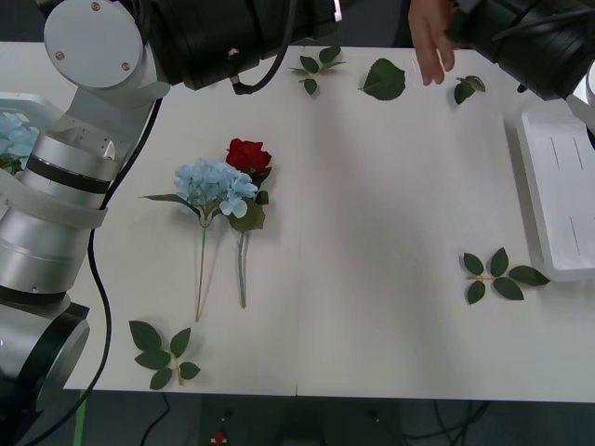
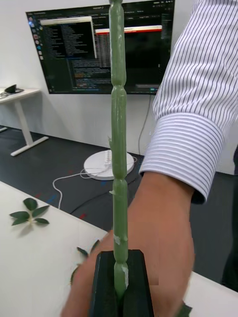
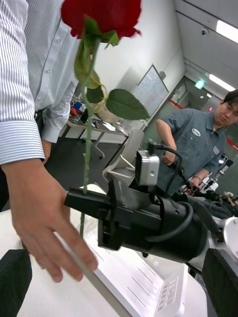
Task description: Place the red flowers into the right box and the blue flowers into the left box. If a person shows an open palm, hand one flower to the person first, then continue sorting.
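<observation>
My right gripper (image 2: pixel 119 282) is shut on the green stem (image 2: pixel 118 124) of a red flower and holds it upright at the table's far right edge. Its bloom (image 3: pixel 101 15) shows in the left wrist view. A person's open hand (image 2: pixel 158 233) in a striped sleeve is close beside the stem; contact is unclear. Another red flower (image 1: pixel 247 154) and a blue flower (image 1: pixel 214 184) lie side by side left of the table's centre. The left box (image 1: pixel 23 98) holds a blue flower (image 1: pixel 13 135). The right box (image 1: pixel 558 200) sits at the right edge. My left gripper (image 3: pixel 119 280) is open, raised, facing the handover.
Loose green leaf sprigs lie at the front left (image 1: pixel 165 353), the right (image 1: pixel 502 276) and along the far edge (image 1: pixel 384 80). The person's hand (image 1: pixel 429 42) reaches over the far edge. My left arm (image 1: pixel 65 186) stands along the table's left side.
</observation>
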You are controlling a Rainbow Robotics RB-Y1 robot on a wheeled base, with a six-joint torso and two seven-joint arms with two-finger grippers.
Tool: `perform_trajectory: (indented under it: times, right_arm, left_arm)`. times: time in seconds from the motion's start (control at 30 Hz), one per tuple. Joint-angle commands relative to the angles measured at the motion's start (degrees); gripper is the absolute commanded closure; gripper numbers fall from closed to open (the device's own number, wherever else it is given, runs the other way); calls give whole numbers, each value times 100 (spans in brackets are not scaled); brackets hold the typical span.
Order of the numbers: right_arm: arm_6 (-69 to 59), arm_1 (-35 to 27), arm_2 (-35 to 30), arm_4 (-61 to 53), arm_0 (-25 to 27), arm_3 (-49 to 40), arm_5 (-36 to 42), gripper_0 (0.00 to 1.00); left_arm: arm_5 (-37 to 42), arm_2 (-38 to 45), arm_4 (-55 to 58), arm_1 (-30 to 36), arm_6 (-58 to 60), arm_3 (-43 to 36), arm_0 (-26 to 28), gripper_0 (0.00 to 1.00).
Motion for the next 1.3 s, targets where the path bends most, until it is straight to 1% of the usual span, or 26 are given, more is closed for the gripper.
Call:
perform_trajectory:
  times: [0.03, 0.57, 0.6, 0.63, 0.67, 1.17, 1.3]
  right_arm:
    - [258, 241, -141, 136, -529, 299, -72, 100]
    - [275, 276, -141, 118, -573, 370, -125, 100]
    - [275, 276, -141, 109, -573, 370, -125, 79]
    - [267, 276, -141, 109, -573, 370, -133, 31]
    - [275, 276, -141, 109, -573, 370, -151, 0]
    - [275, 276, -141, 4, -564, 291, -142, 0]
    - [267, 249, -141, -137, -555, 291, -28, 0]
  left_arm:
    - [-70, -16, 46, -101, -16, -94, -276, 0]
    - [-70, -16, 46, -101, -16, -94, -276, 0]
    - [-70, -16, 46, -101, -16, -94, -276, 0]
    - [-70, -16, 46, -101, -16, -94, -276, 0]
    - [-70, -16, 46, -101, -16, -94, -276, 0]
    - [-70, -16, 46, -101, -16, -94, -276, 0]
    - [-70, -16, 46, -101, -16, -94, -276, 0]
